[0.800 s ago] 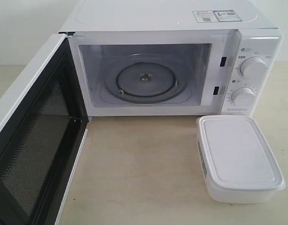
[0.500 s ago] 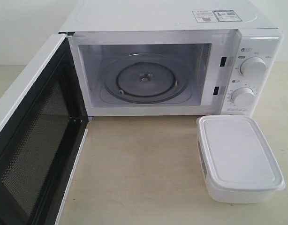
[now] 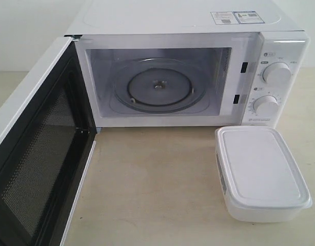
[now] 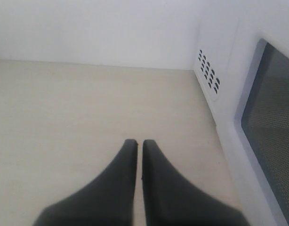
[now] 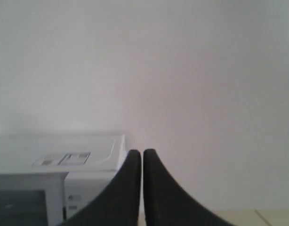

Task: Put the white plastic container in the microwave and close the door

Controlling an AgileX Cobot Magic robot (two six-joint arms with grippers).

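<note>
The white plastic container (image 3: 261, 171) rests lidded on the table, in front of the microwave's knob panel. The microwave (image 3: 188, 72) stands at the back with its cavity showing and the glass turntable (image 3: 158, 87) bare. Its door (image 3: 37, 154) is swung wide to the left, black mesh inner face showing. Neither gripper appears in the exterior view. My left gripper (image 4: 139, 142) is shut and holds nothing, above bare table beside the door's outer face (image 4: 269, 117). My right gripper (image 5: 142, 152) is shut with nothing in it, raised near the microwave (image 5: 64, 165), facing the wall.
A pale wooden table (image 3: 157, 184) spreads in front of the microwave. A white wall (image 3: 29, 25) runs behind it. Vent holes (image 4: 208, 73) dot the microwave's side close to the left gripper.
</note>
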